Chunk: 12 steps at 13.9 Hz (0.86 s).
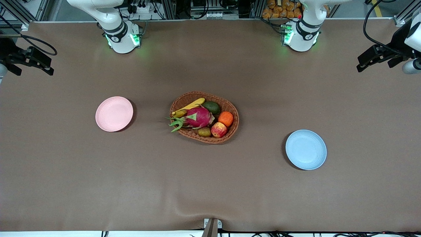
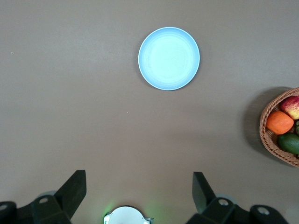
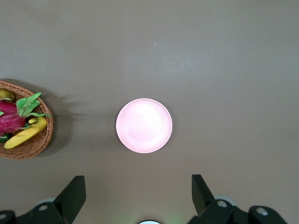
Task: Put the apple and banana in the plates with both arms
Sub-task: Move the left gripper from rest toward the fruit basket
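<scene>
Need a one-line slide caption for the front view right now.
Apple and banana in basket; pink plate, blue plate bare.

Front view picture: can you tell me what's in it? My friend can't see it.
A woven basket in the middle of a brown table holds a banana, an apple, a dragon fruit and other fruit. An empty pink plate and blue plate flank it; both arms wait.
</scene>
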Each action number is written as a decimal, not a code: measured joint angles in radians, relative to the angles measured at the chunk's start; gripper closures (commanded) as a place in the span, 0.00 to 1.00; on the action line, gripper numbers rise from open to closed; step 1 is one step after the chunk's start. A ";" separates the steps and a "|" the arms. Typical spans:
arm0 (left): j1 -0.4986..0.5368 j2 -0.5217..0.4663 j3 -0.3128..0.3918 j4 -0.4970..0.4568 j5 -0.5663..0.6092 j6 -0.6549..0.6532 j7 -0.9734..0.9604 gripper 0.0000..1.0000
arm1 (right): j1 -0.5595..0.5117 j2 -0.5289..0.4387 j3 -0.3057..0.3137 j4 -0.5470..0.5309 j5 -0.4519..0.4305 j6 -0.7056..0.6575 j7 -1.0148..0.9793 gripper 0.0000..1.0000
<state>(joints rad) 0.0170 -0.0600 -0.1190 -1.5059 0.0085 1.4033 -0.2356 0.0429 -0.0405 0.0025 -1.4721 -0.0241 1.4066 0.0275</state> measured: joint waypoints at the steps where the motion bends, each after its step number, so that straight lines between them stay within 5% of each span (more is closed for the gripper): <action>1: 0.000 0.000 0.001 0.000 0.000 0.000 0.000 0.00 | 0.000 0.000 0.000 0.000 0.000 0.000 0.000 0.00; 12: -0.030 0.015 -0.021 0.007 0.000 0.000 0.001 0.00 | 0.000 0.000 0.000 0.000 0.000 -0.003 0.000 0.00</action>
<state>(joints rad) -0.0125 -0.0453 -0.1396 -1.4986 0.0084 1.4035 -0.2346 0.0427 -0.0405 0.0021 -1.4721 -0.0241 1.4039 0.0274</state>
